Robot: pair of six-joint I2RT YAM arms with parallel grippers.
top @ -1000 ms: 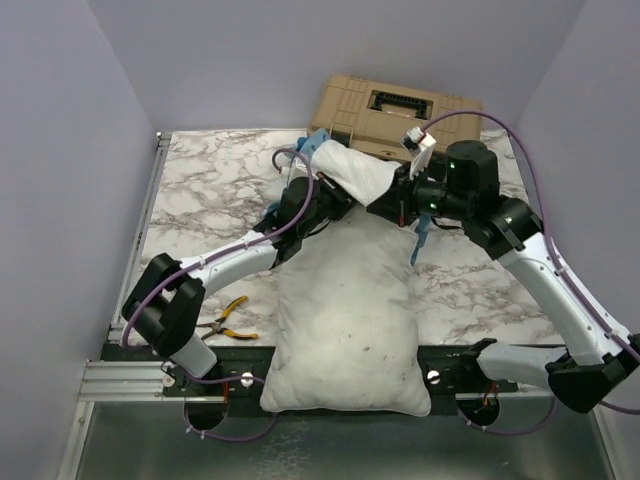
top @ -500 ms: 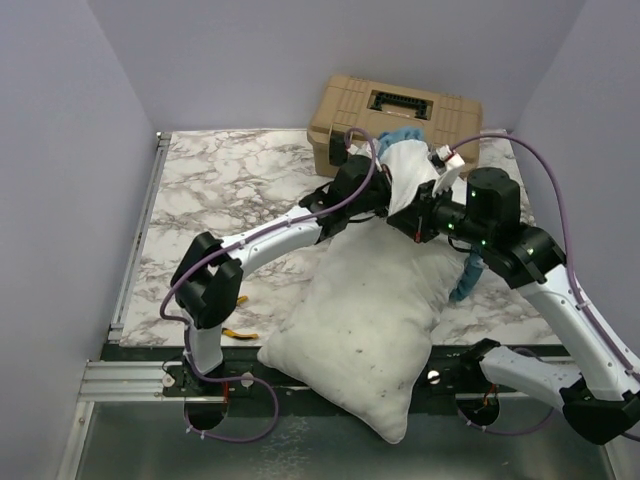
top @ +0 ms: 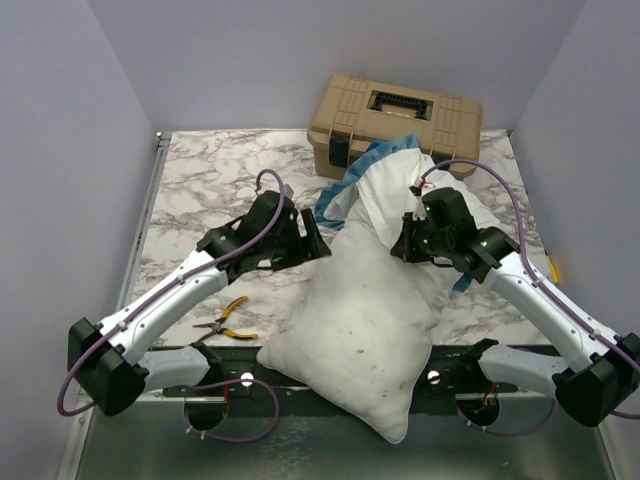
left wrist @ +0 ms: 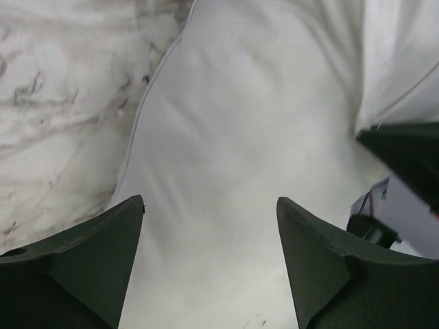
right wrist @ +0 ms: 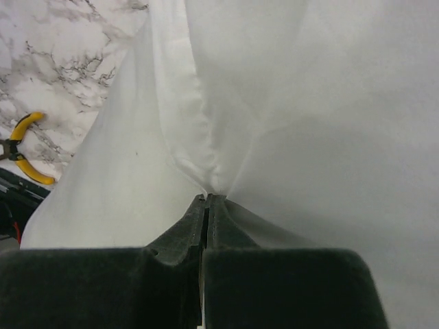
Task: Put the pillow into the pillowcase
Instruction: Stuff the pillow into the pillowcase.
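The plump white pillow [top: 365, 330] lies slanted across the middle of the table, its near corner hanging past the front edge. The pillowcase [top: 385, 185] sits white side out over the pillow's far end, its blue frill [top: 345, 190] curling along the left. My right gripper [top: 403, 247] is shut on a pinch of that white cloth, which fans out from the closed tips [right wrist: 207, 197]. My left gripper [top: 318, 238] stands open just left of the pillow. In its wrist view the gripper [left wrist: 210, 199] has white fabric [left wrist: 226, 137] below the gap and nothing between the fingers.
A tan tool case [top: 395, 115] stands at the back of the marble table [top: 210, 180], touching the pillowcase's far end. Yellow-handled pliers [top: 228, 320] lie near the front left, and these pliers [right wrist: 24, 147] also show in the right wrist view.
My left gripper has opened, let go of the cloth and drawn back to the left. The right gripper has come down, still shut on the cloth.
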